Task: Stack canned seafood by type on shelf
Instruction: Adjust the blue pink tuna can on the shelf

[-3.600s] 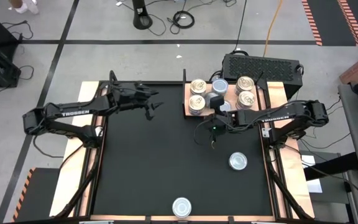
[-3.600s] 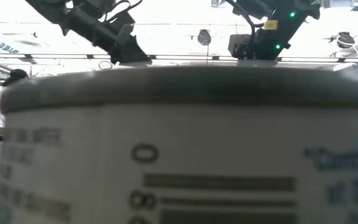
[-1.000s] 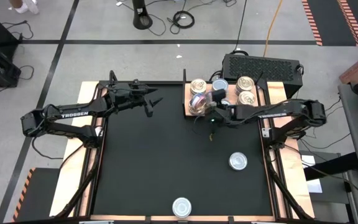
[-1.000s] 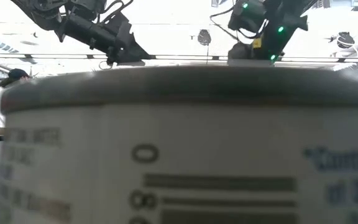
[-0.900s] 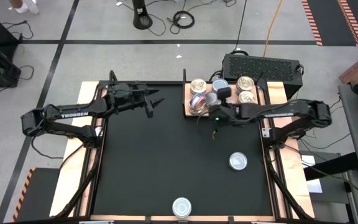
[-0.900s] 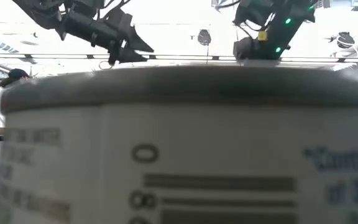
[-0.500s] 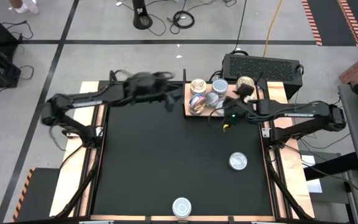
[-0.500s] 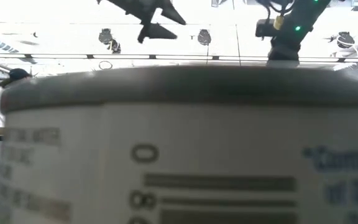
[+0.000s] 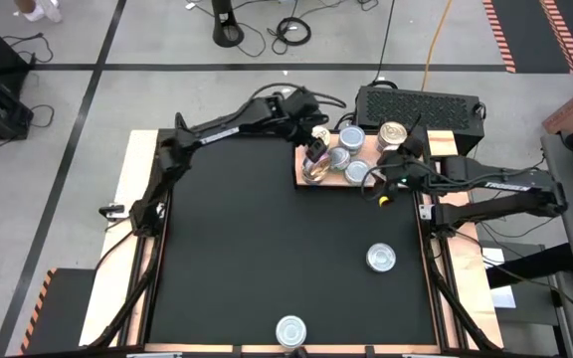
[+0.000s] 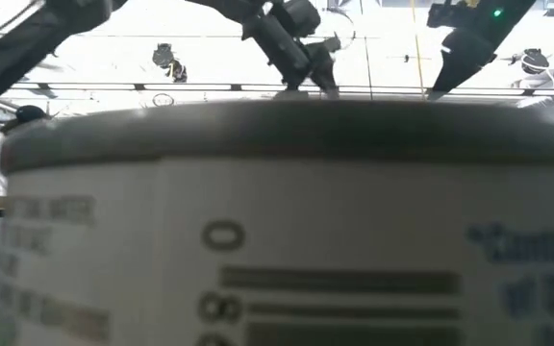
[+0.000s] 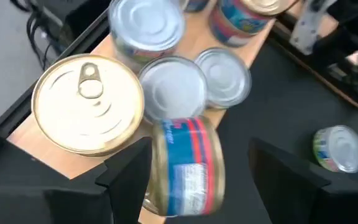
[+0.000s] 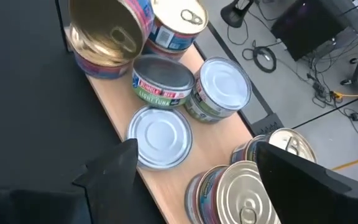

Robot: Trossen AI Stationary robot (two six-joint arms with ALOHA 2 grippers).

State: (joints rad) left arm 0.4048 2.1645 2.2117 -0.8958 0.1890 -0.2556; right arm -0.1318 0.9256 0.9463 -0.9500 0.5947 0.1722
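The shelf is a light wooden board at the table's far right, with several cans of seafood on it: gold tops, silver tops. One red-and-blue labelled can sits tilted at the shelf's left end, its gold top leaning askew over a can below. My left gripper is open, slanting down, with a finger on each side of this tilted can. My right gripper is open and empty, by the shelf's near right edge. My left gripper stands astride the tilted can, and one finger lies right beside the can's wall. I cannot tell whether it touches. The other finger stands apart from the can.
Two silver-topped cans lie loose on the black table, one at the right and one at the near edge; the latter fills the low view. A black ventilated box stands behind the shelf.
My left arm has swung from the table's far left toward the right, reaching the shelf and tipping its open gripper down over the tilted can. My right gripper has drawn back from the shelf toward the table's right edge, rising and rolling, still open.
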